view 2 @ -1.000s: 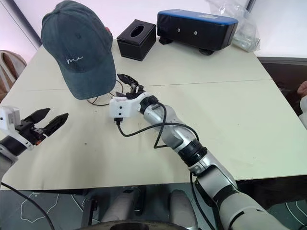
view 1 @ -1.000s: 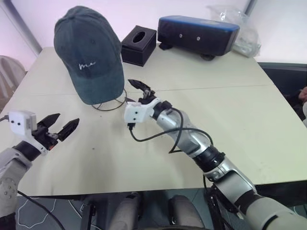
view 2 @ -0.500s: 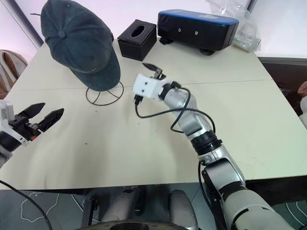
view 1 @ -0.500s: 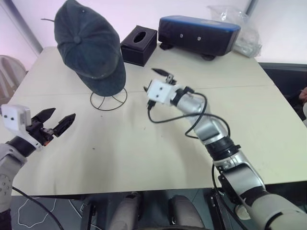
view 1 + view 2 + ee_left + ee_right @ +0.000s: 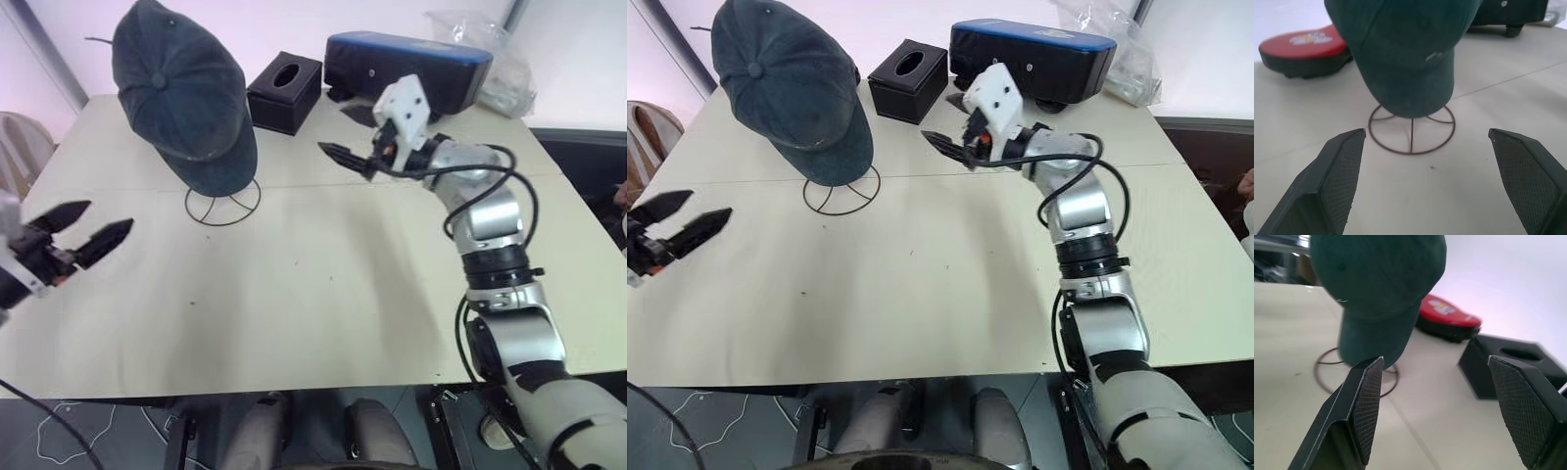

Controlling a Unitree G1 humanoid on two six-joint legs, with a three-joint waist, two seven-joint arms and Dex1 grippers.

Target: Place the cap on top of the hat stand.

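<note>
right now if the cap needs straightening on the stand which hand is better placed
Left, probably. The right hand hovers open well to the right of the cap on the hat stand, pointing past it. The left hand is open too, and points straight at the cap.

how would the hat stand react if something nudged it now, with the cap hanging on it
Probably tips easily: the hat stand is thin wire on a slim stem, and the cap sits high and covers its head. Likely light, so its round wire base may slide on the smooth table. The cap looks soft and could shift.
</note>
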